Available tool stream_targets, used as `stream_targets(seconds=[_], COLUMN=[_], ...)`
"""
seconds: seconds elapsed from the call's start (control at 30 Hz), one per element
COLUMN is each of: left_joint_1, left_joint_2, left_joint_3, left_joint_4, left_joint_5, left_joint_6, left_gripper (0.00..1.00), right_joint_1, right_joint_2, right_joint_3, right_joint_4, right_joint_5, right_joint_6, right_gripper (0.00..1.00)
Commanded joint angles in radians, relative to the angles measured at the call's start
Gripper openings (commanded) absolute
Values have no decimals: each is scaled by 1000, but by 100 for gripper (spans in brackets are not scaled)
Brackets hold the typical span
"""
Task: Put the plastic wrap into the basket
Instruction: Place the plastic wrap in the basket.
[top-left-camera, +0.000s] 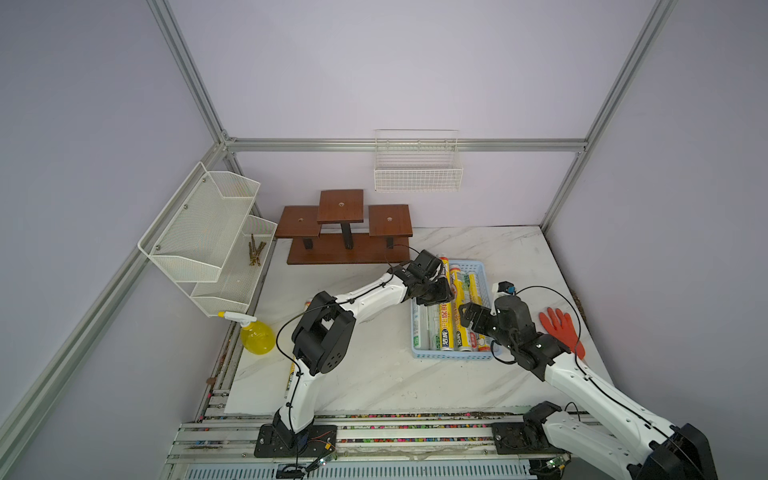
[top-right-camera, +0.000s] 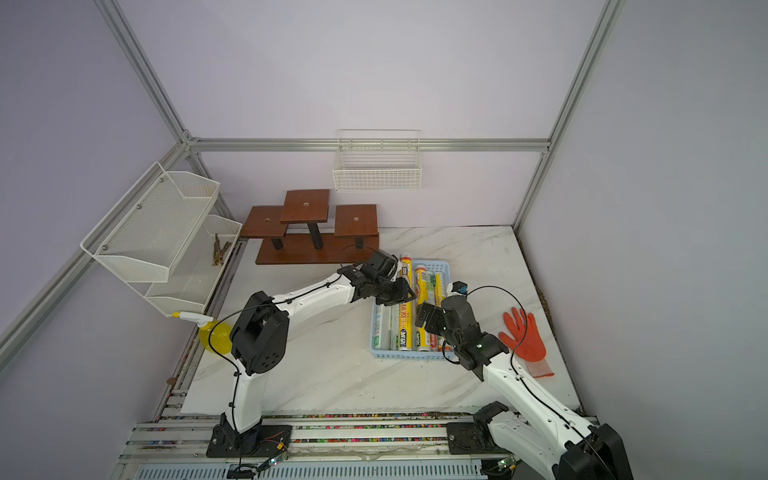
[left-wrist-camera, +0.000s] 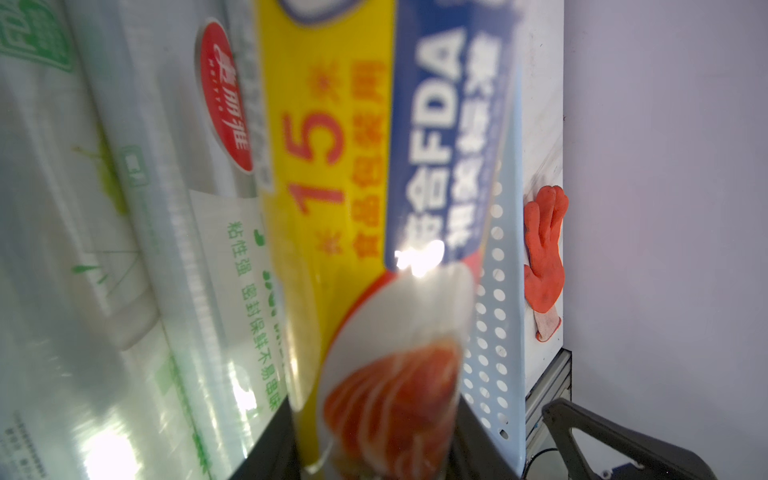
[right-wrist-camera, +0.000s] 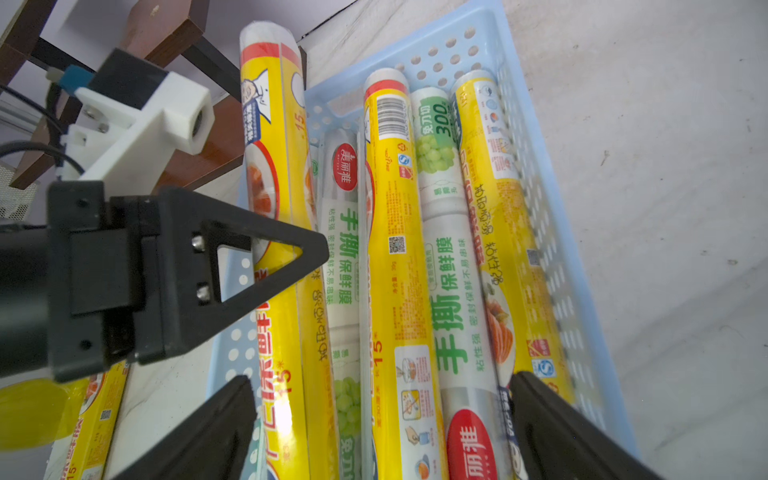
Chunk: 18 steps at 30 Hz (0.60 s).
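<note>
Your table (top-left-camera: 374, 386) carries the basket (top-left-camera: 449, 354) a little right of centre, its long side running away from you. Several rolls of plastic wrap (right-wrist-camera: 451, 270) lie side by side in it, parallel to that long side. The one that matters is the held yellow roll (right-wrist-camera: 270, 124). It sits above the others over the middle of the basket, and its far end sticks out past the far rim. Whether it touches the rim I cannot tell. Its long axis is nearly the basket's own, skewed a little so the near end points inward. Your left gripper (top-left-camera: 439, 292) is clamped across it toward the far part, with the roll passing crosswise between the jaws. As I judge it, your next move turns on drawing the roll back toward you and a touch to the right until both ends clear the walls, then letting go. Your right gripper (top-left-camera: 468, 321) hangs over the basket's near half, jaws wide apart and empty; it is the nearer one to the roll's near end if that needs steadying. One loose roll (right-wrist-camera: 99, 411) lies on the table by the left arm, outside the basket.
</note>
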Motion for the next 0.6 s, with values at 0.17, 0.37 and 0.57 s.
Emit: stream_targets(seconds=[0.17, 0.37, 0.57], left_joint_1=[-8, -9, -9], left_joint_2=[57, 76, 32], left_joint_3=[78, 106, 102], left_joint_4=[-131, -168, -191], left_joint_5=[-36, -31, -65], left_joint_6=[-4, -8, -1], left_gripper=[48, 57, 58], right_joint_1=[-5, -6, -6], right_joint_2=[-46, -53, -61], right_joint_3=[10, 5, 6], right_joint_4=[-15, -20, -21], right_joint_5=[54, 54, 56], right_joint_6=[-14, -8, -8], right_gripper=[99, 99, 99])
